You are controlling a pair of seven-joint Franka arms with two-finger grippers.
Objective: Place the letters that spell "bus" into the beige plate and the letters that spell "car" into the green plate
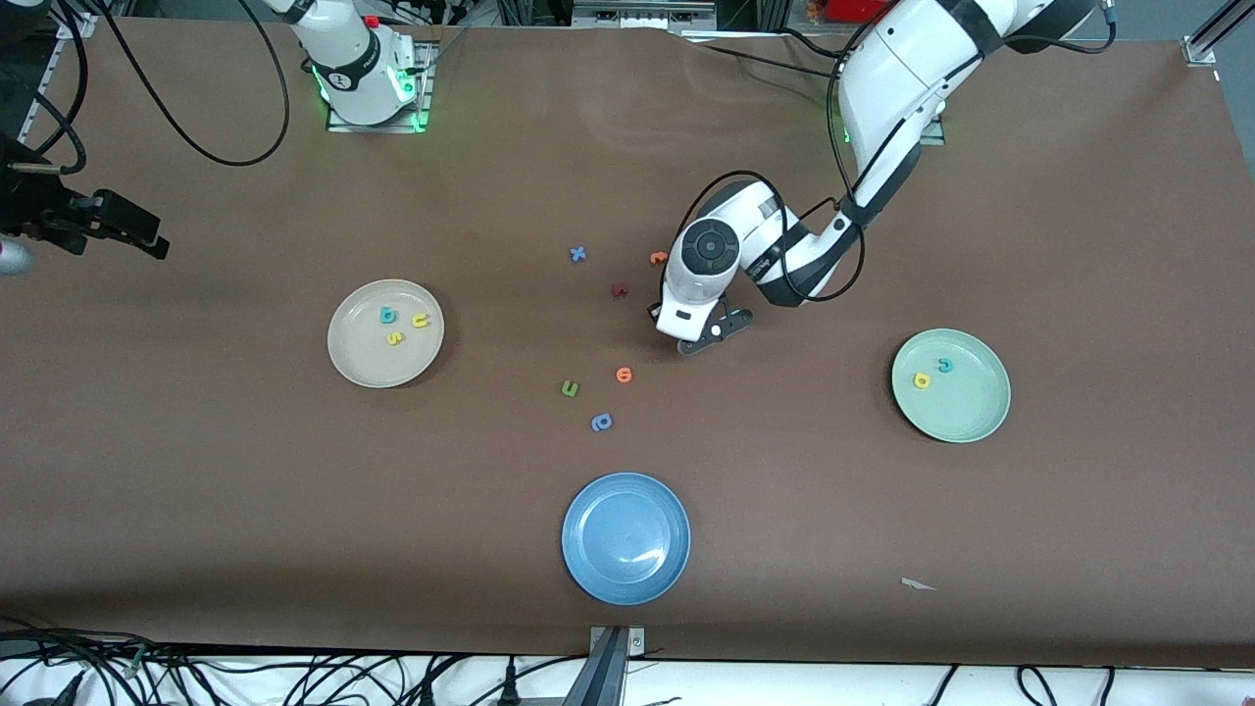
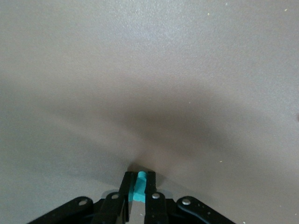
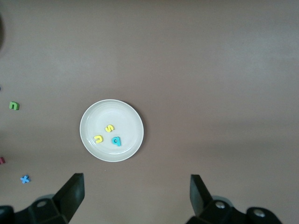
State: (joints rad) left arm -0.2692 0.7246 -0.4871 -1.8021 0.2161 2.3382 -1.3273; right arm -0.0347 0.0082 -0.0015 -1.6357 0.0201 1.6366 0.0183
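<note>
One teal letter (image 2: 139, 185) clamped in left tool (image 2: 138, 198), mid-table

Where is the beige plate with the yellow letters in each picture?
Front view: the beige plate lies toward the right arm's end of the table, with three letters in it.
Left wrist view: not in it; only the left hand pinching a teal letter.
Right wrist view: the plate sits mid-picture, above the open right hand.
Shared landmark: the green letter beside it.
</note>
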